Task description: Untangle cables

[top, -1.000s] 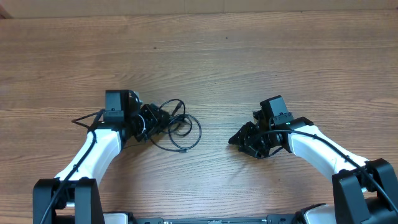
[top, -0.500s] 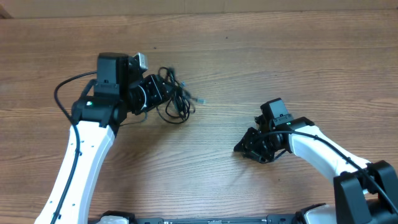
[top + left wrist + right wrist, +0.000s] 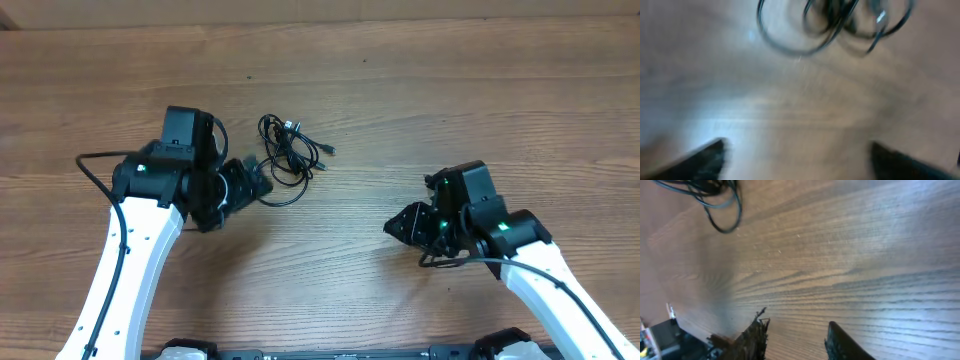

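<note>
Left gripper (image 3: 250,186): is hovering high just beside the bundle's left edge, its claw spread wide with nothing between the fingers. It seems to be standing clear of the cords rather than gripping them.
Cables (image 3: 290,155): are lying in one loose knot of loops on the table (image 3: 420,90), with a plug end poking out to the right. Neither arm is holding them, so they are probably resting there until a fresh hold is chosen.
Right gripper (image 3: 402,226): is waiting well apart from the cables, to their lower right, claw partly spread and pinching nothing. It is likely leaving the left arm room.
Progress: the loops are overlapping, so the untangling is looking unfinished.
</note>
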Robot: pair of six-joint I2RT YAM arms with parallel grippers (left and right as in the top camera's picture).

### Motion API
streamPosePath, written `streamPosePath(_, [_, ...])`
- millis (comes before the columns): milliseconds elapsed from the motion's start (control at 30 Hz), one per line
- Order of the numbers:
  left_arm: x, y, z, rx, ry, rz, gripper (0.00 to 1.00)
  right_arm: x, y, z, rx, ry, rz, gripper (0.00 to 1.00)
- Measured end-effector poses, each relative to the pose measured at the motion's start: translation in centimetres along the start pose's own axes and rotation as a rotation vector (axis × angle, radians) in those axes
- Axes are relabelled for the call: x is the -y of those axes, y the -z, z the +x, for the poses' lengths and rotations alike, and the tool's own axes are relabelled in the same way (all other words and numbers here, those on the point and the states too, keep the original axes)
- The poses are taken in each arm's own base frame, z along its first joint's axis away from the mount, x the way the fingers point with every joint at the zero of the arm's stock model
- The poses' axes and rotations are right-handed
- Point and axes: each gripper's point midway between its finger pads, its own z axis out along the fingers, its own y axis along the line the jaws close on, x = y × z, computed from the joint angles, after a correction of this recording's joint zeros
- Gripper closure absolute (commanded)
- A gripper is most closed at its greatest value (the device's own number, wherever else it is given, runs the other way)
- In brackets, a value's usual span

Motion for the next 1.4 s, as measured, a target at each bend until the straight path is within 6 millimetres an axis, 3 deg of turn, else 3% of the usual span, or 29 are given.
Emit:
streamPosePath(133, [3.5, 0.1, -3.9, 0.172, -0.032, 0.109, 0.09, -0.3, 0.9, -0.4, 0.048, 0.006, -0.005, 0.53])
streamPosePath(267, [7.0, -1.0, -5.4, 0.246, -0.066, 0.181, 0.11, 0.1, 1.0, -0.2, 0.049, -0.008, 0.012, 0.52])
streamPosePath(367, [8.9, -3.3, -5.7, 0.251, -0.077, 0.191, 0.21, 0.3, 1.0, 0.1, 0.039, -0.017, 0.024, 0.51])
streamPosePath(467, [10.0, -7.3, -5.5, 0.215, -0.056, 0.171, 0.23, 0.7, 1.0, 0.3, 0.030, -0.028, 0.039, 0.48])
streamPosePath(567, [9.9, -10.0, -5.1, 0.179, -0.023, 0.139, 0.17, 1.2, 1.0, 0.6, 0.024, -0.038, 0.062, 0.45])
streamPosePath(633, [9.2, -12.1, -4.6, 0.143, 0.024, 0.102, 0.20, 1.6, 1.1, 0.7, 0.022, -0.046, 0.083, 0.43])
streamPosePath(700, [8.9, -13.5, -4.5, 0.128, 0.065, 0.085, 0.39, 2.0, 1.1, 0.8, 0.024, -0.052, 0.105, 0.41])
streamPosePath(767, [8.9, -14.3, -4.8, 0.130, 0.079, 0.086, 0.85, 2.3, 1.1, 0.7, 0.029, -0.052, 0.116, 0.39])
streamPosePath(800, [9.2, -14.5, -5.1, 0.140, 0.092, 0.099, 0.96, 2.3, 1.1, 0.6, 0.034, -0.051, 0.121, 0.38])
streamPosePath(967, [10.8, -14.3, -5.7, 0.154, 0.090, 0.169, 0.96, 2.5, 1.2, 0.5, 0.040, -0.051, 0.131, 0.41])
streamPosePath(1133, [11.8, -13.6, -4.2, 0.053, 0.010, 0.230, 0.96, 2.9, 1.2, 0.9, 0.024, -0.052, 0.147, 0.44])
streamPosePath(1267, [11.8, -9.8, -1.5, -0.054, -0.147, 0.270, 0.96, 3.0, 1.2, 1.7, -0.012, -0.027, 0.145, 0.44])
streamPosePath(1400, [10.5, -3.7, 1.6, -0.092, -0.299, 0.299, 0.96, 1.4, 1.1, 2.7, -0.073, 0.046, 0.052, 0.43])
